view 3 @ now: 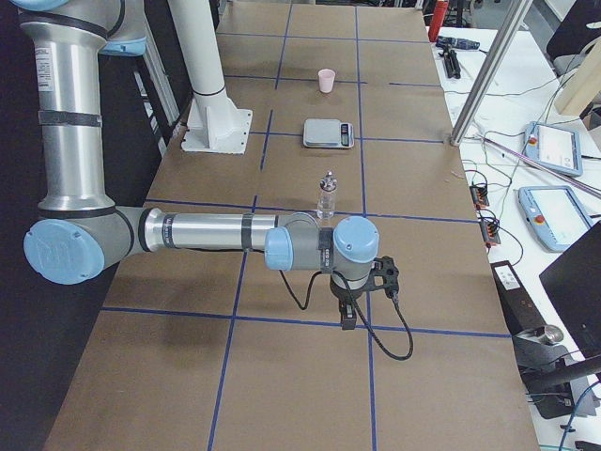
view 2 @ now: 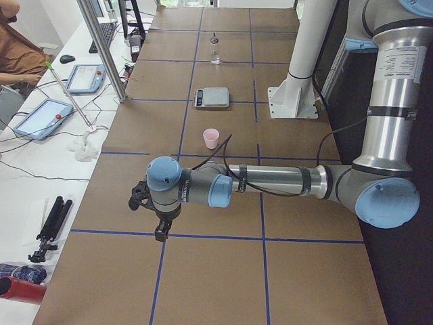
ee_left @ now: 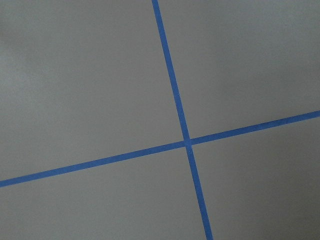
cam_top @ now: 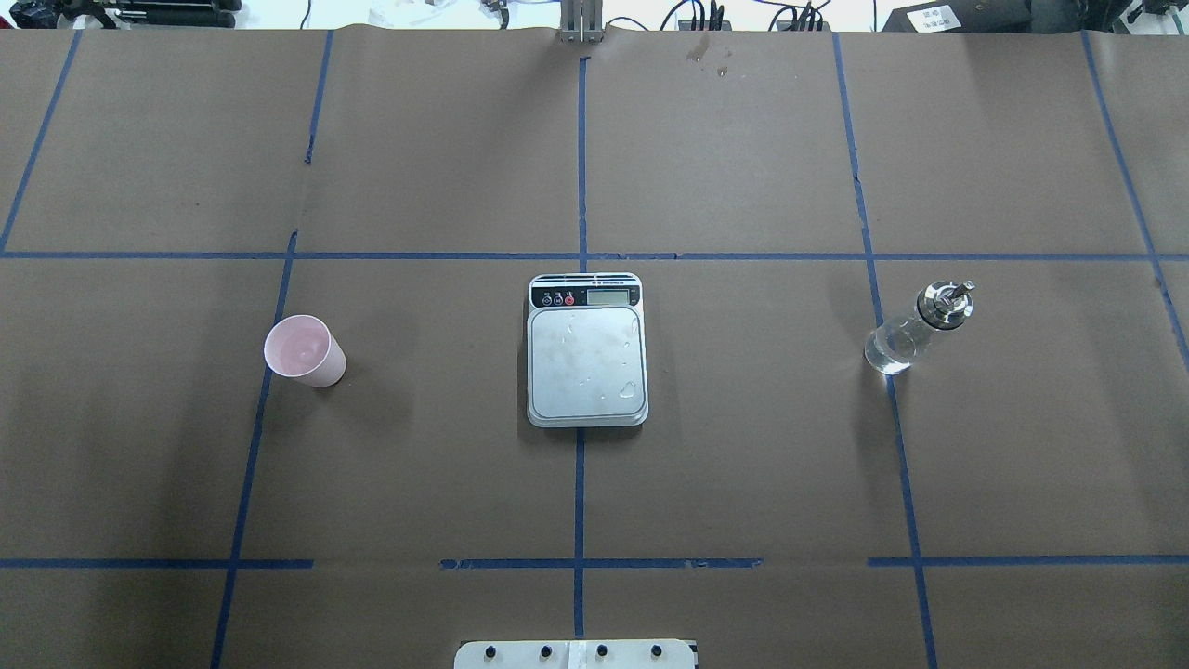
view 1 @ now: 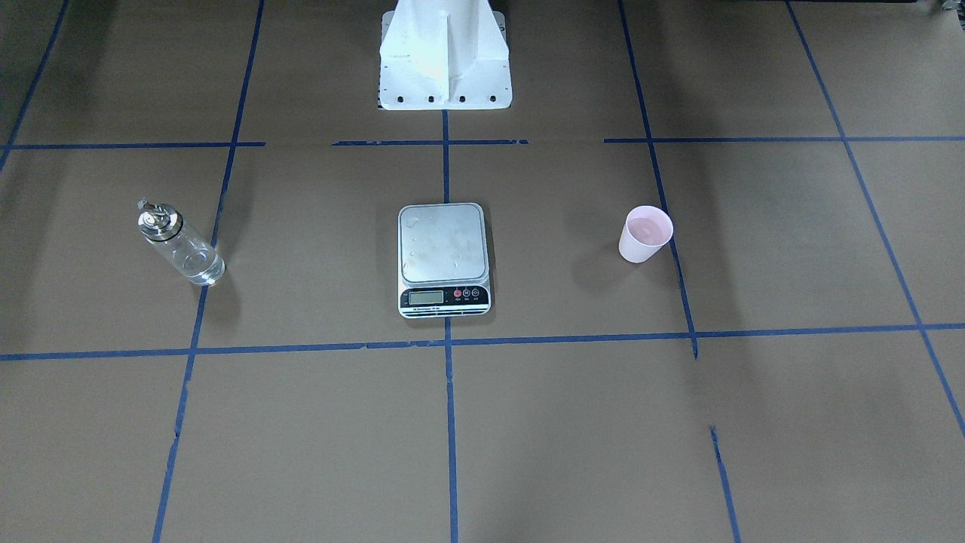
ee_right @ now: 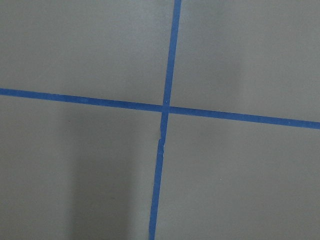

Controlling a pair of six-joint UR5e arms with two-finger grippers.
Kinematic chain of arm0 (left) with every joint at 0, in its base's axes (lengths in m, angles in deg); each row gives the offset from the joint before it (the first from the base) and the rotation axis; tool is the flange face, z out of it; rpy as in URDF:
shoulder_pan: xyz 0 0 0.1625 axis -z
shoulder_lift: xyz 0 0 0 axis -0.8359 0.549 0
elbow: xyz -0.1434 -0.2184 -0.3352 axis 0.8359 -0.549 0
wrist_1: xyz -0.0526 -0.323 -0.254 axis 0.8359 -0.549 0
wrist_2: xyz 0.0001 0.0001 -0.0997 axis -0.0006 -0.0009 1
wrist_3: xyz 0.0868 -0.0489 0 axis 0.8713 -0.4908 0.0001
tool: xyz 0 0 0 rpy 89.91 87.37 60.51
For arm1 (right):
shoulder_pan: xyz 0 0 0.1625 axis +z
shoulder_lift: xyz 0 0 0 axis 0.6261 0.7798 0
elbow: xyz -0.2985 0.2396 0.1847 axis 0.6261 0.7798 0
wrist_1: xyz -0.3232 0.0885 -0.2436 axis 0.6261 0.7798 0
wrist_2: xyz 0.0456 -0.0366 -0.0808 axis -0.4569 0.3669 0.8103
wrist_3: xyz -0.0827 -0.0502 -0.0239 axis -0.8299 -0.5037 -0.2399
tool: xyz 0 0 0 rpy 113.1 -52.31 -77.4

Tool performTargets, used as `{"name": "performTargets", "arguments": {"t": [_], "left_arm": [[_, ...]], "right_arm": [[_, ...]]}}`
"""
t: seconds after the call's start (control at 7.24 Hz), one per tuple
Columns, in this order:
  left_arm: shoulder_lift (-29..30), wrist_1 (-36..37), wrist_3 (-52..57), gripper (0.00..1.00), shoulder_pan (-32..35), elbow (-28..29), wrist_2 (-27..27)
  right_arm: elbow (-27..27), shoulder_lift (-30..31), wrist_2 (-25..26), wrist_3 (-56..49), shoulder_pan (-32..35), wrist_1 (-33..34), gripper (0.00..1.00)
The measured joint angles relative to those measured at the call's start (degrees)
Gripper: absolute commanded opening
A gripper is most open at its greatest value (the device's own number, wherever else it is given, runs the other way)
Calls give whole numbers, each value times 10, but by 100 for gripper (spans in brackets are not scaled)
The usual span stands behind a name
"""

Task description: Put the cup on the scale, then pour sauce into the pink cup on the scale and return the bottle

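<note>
The pale pink cup (view 1: pixel 645 234) (cam_top: pixel 305 351) stands upright on the brown table, apart from the scale (view 1: pixel 443 256) (cam_top: pixel 586 358), whose steel platform is bare with a few droplets. The clear bottle (view 1: pixel 181 245) (cam_top: pixel 915 330) with its silver pourer cap stands on the other side of the scale, with clear sauce (cam_top: pixel 890 351) in its base. My left gripper (view 2: pixel 161 231) shows only in the exterior left view, high over the table, well short of the cup (view 2: pixel 211 138). My right gripper (view 3: pixel 347 315) shows only in the exterior right view, short of the bottle (view 3: pixel 327 195). I cannot tell whether either is open or shut.
The white robot base (view 1: pixel 445 56) (cam_top: pixel 576 655) stands behind the scale. Blue tape lines (cam_top: pixel 581 186) grid the table. A side table with tablets (view 2: pixel 40 116), cables, a metal post (view 2: pixel 101 47) and a seated person (view 2: pixel 17 44) lies beyond the far edge.
</note>
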State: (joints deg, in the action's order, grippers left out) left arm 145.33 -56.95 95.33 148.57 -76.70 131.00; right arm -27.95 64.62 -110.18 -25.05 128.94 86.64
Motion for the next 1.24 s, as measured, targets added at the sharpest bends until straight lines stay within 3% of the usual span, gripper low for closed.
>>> {"name": "performTargets", "arguments": {"t": [0.41,0.69,0.97,1.24], "left_arm": [[-43,0,2,100,5,-48,1],[-68,25,-11,100,2,-171,1],[-36,43,-86,100,-26,-261,3],[-7,40,-147,100,-89,-289,4]], "right_arm": [[-6,0,-3,1,1,3,100],[-10,-1,-4,1,1,4,100],[-13,-2,-2,1,1,3,100],[-26,-6,-6,2,1,0,100]]}}
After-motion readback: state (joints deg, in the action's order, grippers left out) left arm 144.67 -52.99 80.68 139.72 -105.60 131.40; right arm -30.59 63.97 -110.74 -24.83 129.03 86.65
